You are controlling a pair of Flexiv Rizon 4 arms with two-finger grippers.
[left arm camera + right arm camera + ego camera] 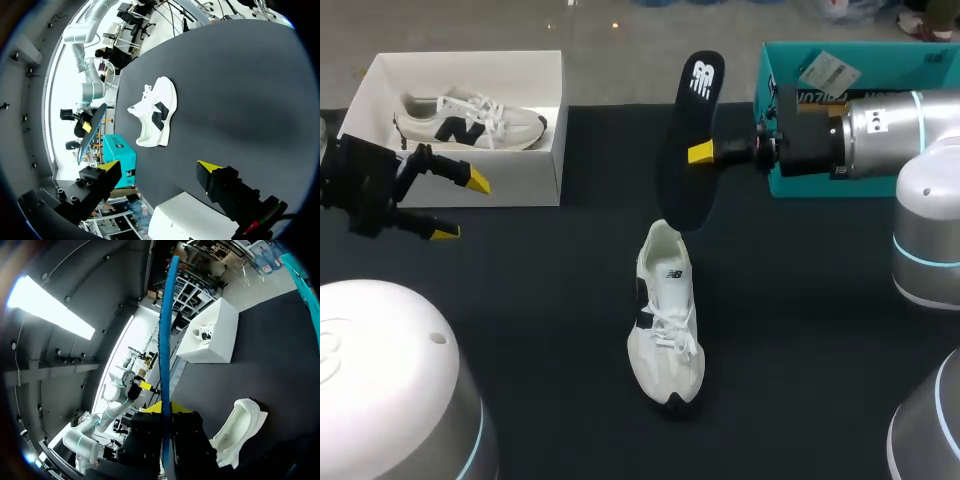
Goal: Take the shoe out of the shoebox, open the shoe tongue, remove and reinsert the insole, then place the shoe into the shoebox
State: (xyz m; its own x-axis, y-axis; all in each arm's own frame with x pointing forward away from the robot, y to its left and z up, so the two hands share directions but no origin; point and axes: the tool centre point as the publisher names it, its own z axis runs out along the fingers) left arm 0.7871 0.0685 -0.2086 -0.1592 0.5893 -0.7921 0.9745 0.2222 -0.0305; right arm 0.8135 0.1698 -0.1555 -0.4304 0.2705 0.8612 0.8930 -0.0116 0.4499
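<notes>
A white shoe (667, 315) lies on the black table, toe towards me, heel under the insole. Above it, my right gripper (703, 153) is shut on a black insole (695, 120) that stands on end, its lower tip near the shoe's heel. In the right wrist view the insole (165, 340) shows edge-on and blue between the fingers, with the shoe (240, 432) below. My left gripper (460, 207) stands open and empty just in front of the white shoebox (525, 180), which holds a second shoe (470, 120). In the left wrist view the shoe (156, 112) lies well ahead of the open gripper (160, 167).
A teal box (880, 60) stands at the back right behind my right wrist, and also shows as the teal box (120, 157) in the left wrist view. Dark tabletop surrounds the shoe on both sides and in front.
</notes>
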